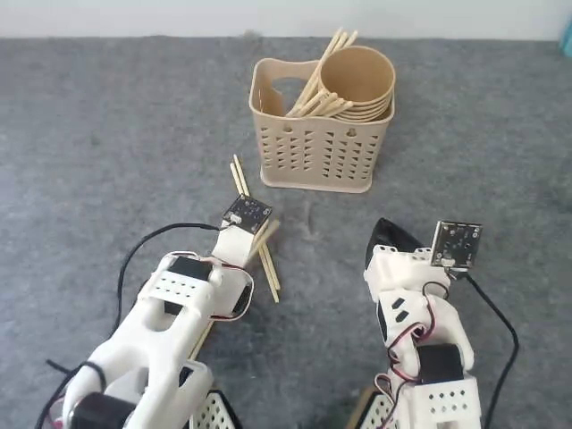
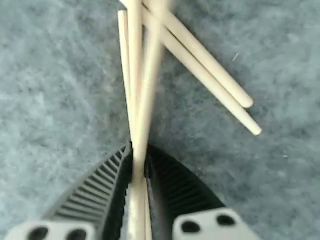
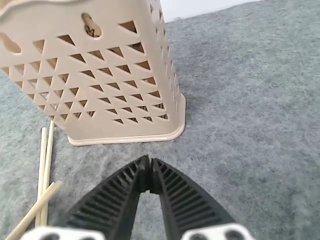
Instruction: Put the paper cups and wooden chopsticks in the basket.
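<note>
Found a beige perforated plastic basket (image 1: pixel 313 165) standing at the far middle of the grey felt-covered desk (image 1: pixel 98 134). Saw a nested stack of brown paper cups (image 1: pixel 359 80) already inside its right half, with a bundle of pale wooden chopsticks (image 1: pixel 315 85) leaning out just left of the cups, tips pointing far. Noted loose wooden chopsticks (image 1: pixel 239 179) lying on the desk to the near left of the basket, some crossing one another by the left arm. Caught the left tool (image 2: pixel 137 150) down at the desk among them, black ribbed jaws pinched on a gripped chopstick (image 2: pixel 146 85); could not tell whether a second stick sat in the grip. Saw another stick lying close alongside and two crossing sticks (image 2: pixel 210 70) angled away on the felt. Found the right tool (image 3: pixel 146 165) on the near-right side of the basket, low over bare felt, jaws closed together with nothing between them and apart from the basket wall. Spotted a few loose sticks (image 3: pixel 44 165) on the desk left of that tool.
</note>
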You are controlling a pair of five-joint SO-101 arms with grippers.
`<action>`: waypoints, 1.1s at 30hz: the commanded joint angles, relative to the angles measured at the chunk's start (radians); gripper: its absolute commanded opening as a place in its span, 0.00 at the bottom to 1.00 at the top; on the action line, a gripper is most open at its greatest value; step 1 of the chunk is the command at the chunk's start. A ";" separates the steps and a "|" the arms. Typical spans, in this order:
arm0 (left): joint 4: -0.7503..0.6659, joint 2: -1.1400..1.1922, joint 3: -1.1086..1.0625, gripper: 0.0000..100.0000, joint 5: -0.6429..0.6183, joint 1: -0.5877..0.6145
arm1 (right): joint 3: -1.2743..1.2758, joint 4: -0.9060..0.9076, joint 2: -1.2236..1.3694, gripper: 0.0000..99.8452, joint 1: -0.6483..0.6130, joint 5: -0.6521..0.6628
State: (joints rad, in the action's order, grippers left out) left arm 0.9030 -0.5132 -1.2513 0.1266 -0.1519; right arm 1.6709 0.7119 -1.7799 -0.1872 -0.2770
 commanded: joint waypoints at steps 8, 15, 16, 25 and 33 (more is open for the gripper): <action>0.015 -0.006 0.090 0.01 0.003 -0.003 | 0.014 0.007 -0.035 0.01 -0.005 0.015; 0.129 -0.006 0.232 0.01 0.003 -0.002 | 0.014 0.005 -0.035 0.01 -0.005 0.017; 0.137 -0.006 0.252 0.01 0.003 0.002 | 0.014 0.004 -0.035 0.01 -0.005 0.017; 0.147 -0.006 0.371 0.01 0.003 0.012 | 0.014 -0.001 -0.035 0.01 -0.005 0.020; 0.141 -0.006 0.507 0.01 0.002 0.164 | 0.014 -0.001 -0.035 0.01 -0.005 0.020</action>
State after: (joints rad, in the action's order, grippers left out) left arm 1.0441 -0.5102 -0.8447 0.1297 -0.0690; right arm 1.6709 0.7119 -1.7845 -0.1872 -0.2677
